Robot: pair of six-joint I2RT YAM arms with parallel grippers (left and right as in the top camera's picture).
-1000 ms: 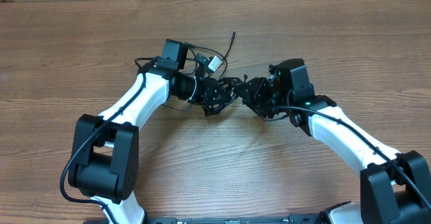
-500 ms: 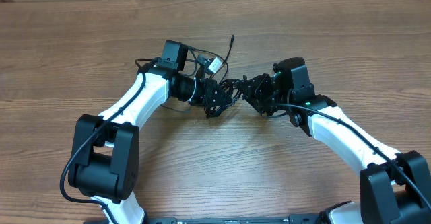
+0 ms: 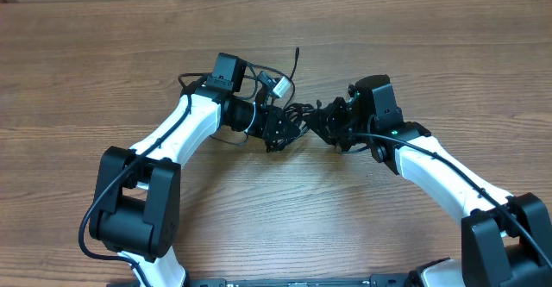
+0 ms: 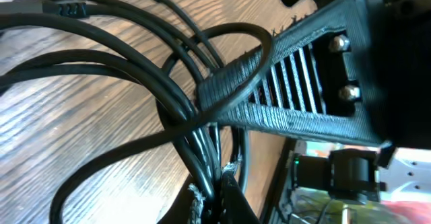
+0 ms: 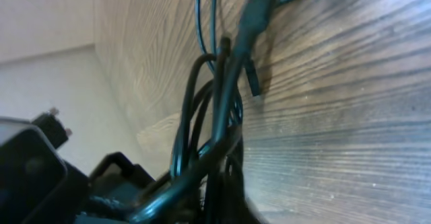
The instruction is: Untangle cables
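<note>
Wood-grain table (image 3: 103, 46) is filling the overhead view, and your two arms are reaching in from the near corners and meeting near its middle. The cables (image 3: 299, 113) are hanging there as a dark knot above the wood, directly between your left gripper (image 3: 278, 130) and your right gripper (image 3: 330, 121), and they are touching both. One loose end (image 3: 296, 56) is sticking out of the knot toward the far edge. A silver-tipped plug (image 3: 276, 84) is sitting just beside the left wrist, on its far side.

Left wrist view: several strands are sweeping across the wood and converging into the narrow gap between your own fingertips at the bottom edge, so the left gripper is pinching the cables. One strand is looping around the tip of a ribbed finger (image 4: 283, 83), black and carrying two screw heads, which is entering from the right.

Right wrist view: the strands are running up the frame in a bunch, held up above the wood, with one thicker plug body (image 5: 252, 19) among them. Their near ends are disappearing into blurred black shapes at the bottom, so you cannot tell whether the right gripper is clamping them or standing apart. A pale wall (image 5: 47, 22) is showing beyond the table edge.
</note>
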